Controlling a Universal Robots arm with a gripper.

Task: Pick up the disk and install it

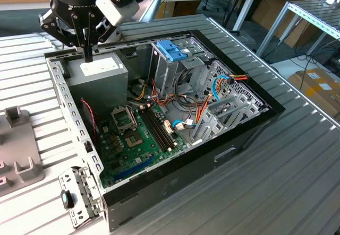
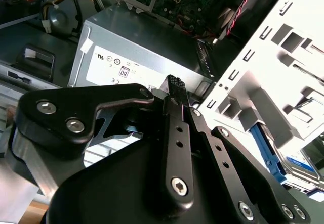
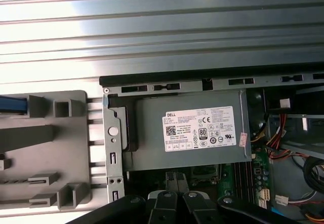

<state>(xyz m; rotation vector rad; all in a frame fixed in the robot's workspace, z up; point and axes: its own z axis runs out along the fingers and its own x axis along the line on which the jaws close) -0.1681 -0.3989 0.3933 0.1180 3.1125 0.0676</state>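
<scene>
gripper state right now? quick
Gripper: jaws shut, nothing held, over the power supply.

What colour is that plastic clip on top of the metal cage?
The clip is bright blue, clearest in the exterior view.

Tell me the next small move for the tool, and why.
Probably shift the tool sideways over the case wall toward the disk. It hangs shut and empty above the power supply, while the disk lies outside the case, so nothing can be grasped from here.
</scene>
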